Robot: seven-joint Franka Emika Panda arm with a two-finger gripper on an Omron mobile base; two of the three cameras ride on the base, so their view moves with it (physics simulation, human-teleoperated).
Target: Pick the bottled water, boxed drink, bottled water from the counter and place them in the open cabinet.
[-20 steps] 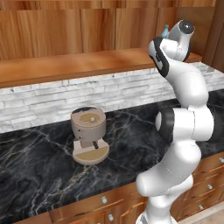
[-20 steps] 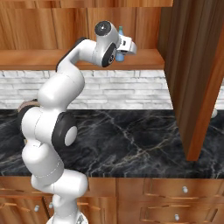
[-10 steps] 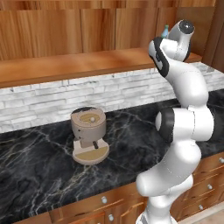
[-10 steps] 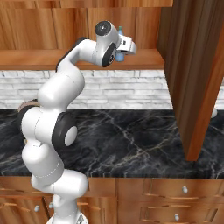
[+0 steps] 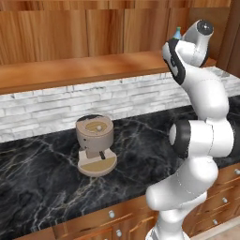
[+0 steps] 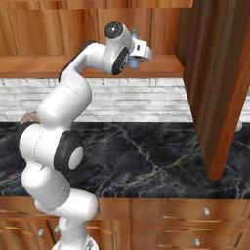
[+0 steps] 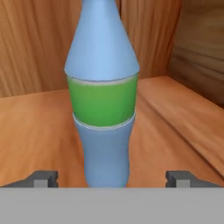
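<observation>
The bottled water (image 7: 103,100), the translucent blue one with a green label band, stands upright on the wooden shelf (image 7: 39,131) of the cabinet (image 6: 166,29), close to the shelf's front edge and near the right-hand side. In the hand view the hand (image 7: 111,178) sits level with the bottle's lower body, its two dark fingertips (image 7: 43,178) spread wide on either side with clear gaps between each tip and the plastic, so the grip is released and the bottle rests on its own base. From the right base view the arm reaches up to shelf height, and the bottle's light blue top (image 6: 134,33) peeps above the wrist.

Judged from this, one of the three items is delivered. The other bottle and the boxed drink are not to be found on the stretch of black marble table (image 5: 42,187) in front of the base, where a small round tan appliance (image 5: 96,143) stands. So two items likely remain to be fetched, and the hand must first back out without tipping the bottle.
</observation>
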